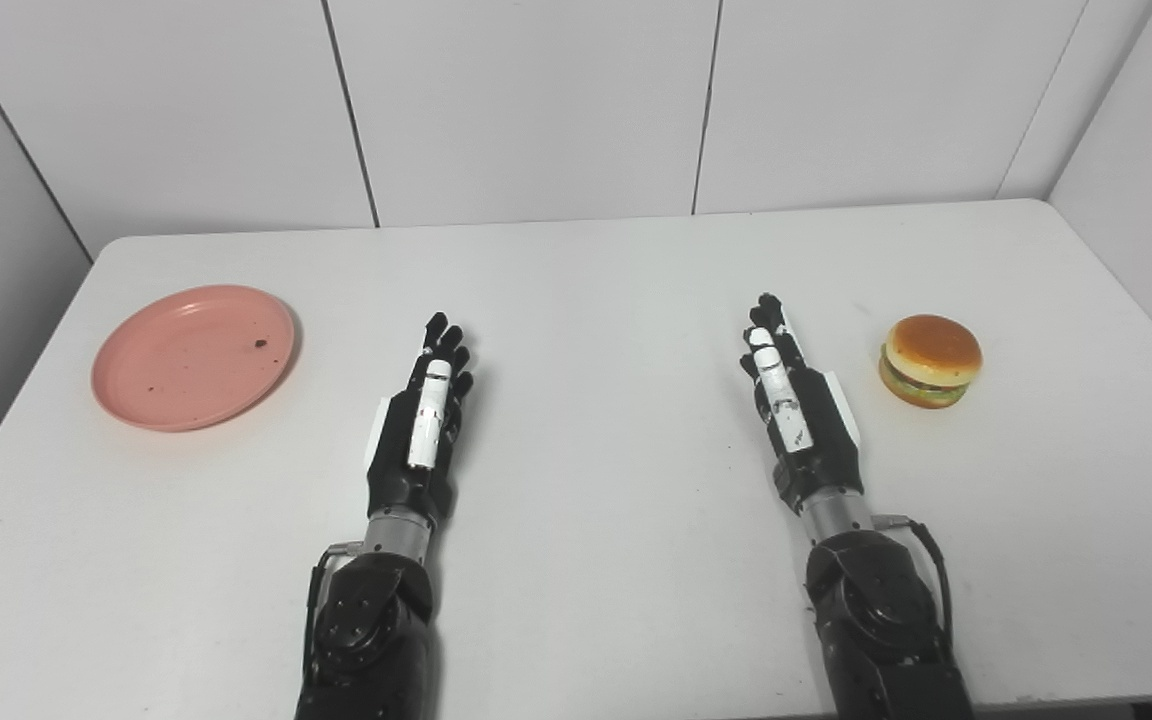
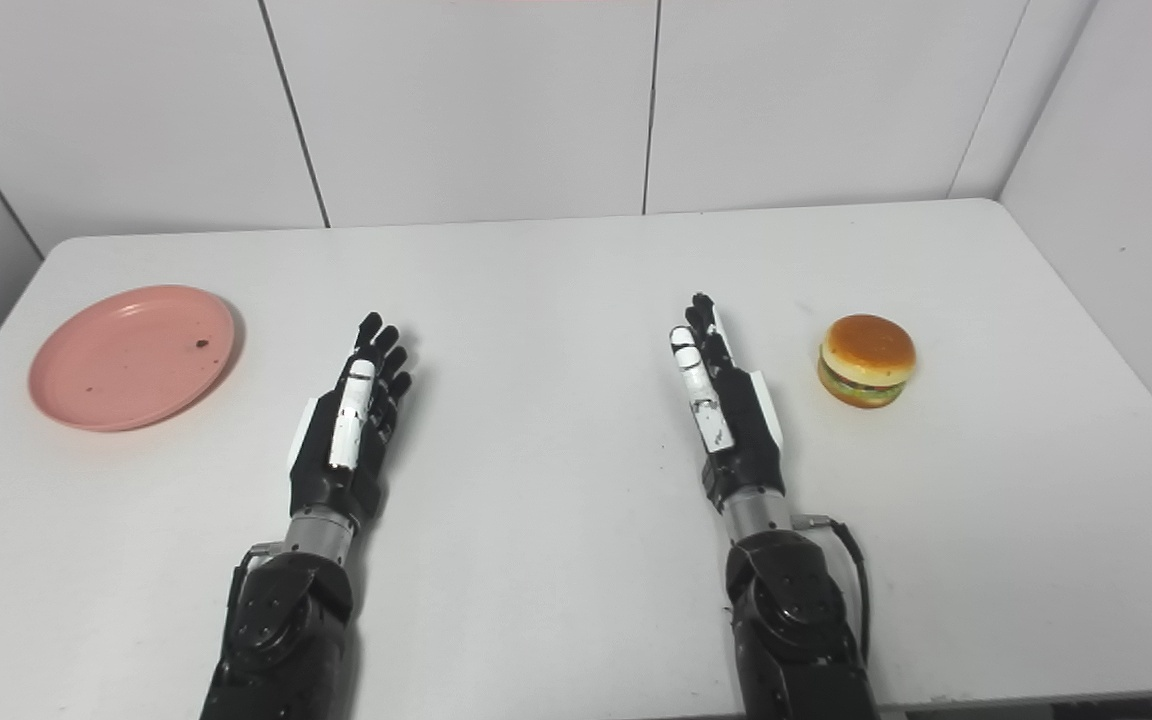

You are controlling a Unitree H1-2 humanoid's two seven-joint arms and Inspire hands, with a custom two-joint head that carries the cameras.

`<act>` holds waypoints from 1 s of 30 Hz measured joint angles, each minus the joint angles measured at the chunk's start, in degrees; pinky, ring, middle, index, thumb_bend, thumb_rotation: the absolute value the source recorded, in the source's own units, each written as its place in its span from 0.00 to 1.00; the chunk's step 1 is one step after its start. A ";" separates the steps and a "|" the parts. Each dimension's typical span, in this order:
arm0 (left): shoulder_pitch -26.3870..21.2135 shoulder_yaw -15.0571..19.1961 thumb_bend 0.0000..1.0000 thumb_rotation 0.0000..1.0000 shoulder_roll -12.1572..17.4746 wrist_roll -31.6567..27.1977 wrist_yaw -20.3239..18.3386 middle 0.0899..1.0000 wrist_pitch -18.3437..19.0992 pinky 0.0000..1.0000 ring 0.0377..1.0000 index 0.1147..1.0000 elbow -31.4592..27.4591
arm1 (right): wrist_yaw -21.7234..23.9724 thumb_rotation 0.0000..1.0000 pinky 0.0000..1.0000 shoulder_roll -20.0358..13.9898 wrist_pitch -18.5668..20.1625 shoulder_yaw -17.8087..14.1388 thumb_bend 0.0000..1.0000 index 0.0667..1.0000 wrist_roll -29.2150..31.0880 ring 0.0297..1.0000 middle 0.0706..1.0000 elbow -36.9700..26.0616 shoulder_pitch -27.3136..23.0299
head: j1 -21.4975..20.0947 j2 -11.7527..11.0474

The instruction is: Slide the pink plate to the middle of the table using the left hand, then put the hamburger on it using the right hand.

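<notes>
A pink plate lies on the left side of the white table, with a few dark specks on it and nothing else. The hamburger sits on the right side of the table. My left hand rests near the table's middle-left, fingers stretched forward and holding nothing, a good way right of the plate. My right hand lies the same way, open, a short gap left of the hamburger. Neither hand touches either object.
White wall panels stand behind the table's far edge, and a side wall rises close on the right. The table's near edge runs under both forearms. Bare tabletop lies between the two hands.
</notes>
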 measured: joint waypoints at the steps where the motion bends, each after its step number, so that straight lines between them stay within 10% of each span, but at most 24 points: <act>1: 0.03 0.00 0.38 0.89 0.11 0.00 -0.07 1.00 0.08 1.00 1.00 1.00 -0.05 | 0.00 0.82 1.00 0.00 0.00 0.00 0.53 1.00 0.03 1.00 1.00 0.00 0.03 | 0.17 -0.35; 30: 0.31 -0.15 0.36 0.90 0.09 0.15 0.07 1.00 0.68 1.00 1.00 1.00 -0.49 | 0.03 0.83 1.00 -0.16 0.01 0.00 0.56 1.00 0.11 1.00 1.00 -0.27 0.25 | 0.44 1.23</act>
